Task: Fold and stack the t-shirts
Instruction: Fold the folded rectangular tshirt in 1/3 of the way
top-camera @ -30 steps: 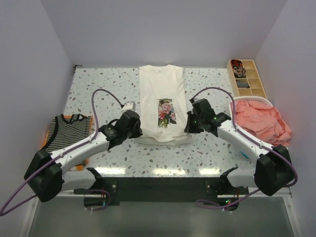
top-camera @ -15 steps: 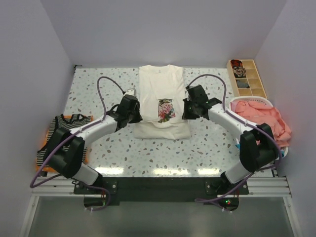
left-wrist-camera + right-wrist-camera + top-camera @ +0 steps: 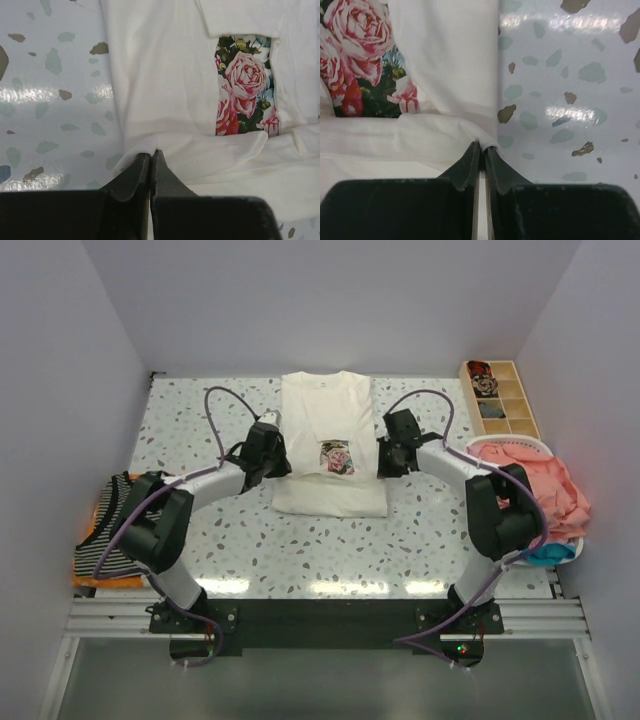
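Observation:
The cream t-shirt [image 3: 325, 415] with a pink-rose print [image 3: 338, 456] lies in the middle of the table, its bottom hem folded up over the lower part of the print. My left gripper [image 3: 275, 462] is shut on the hem's left corner [image 3: 150, 147]. My right gripper [image 3: 385, 462] is shut on the hem's right corner [image 3: 482, 140]. Both hold the hem level with the print [image 3: 245, 90] [image 3: 360, 55]. A black-and-white striped tee [image 3: 118, 530] lies on an orange one at the left edge. A coral-pink tee [image 3: 530, 485] lies at the right.
A compartmented wooden tray [image 3: 497, 395] stands at the back right. A white basket rim [image 3: 510, 443] shows under the coral-pink cloth, with a blue piece [image 3: 548, 553] at its near side. Speckled tabletop [image 3: 200, 410] surrounds the cream shirt.
Both grippers have carried the cream shirt's bottom hem away from the near edge toward the back, folding it up over the lower part of the rose print.

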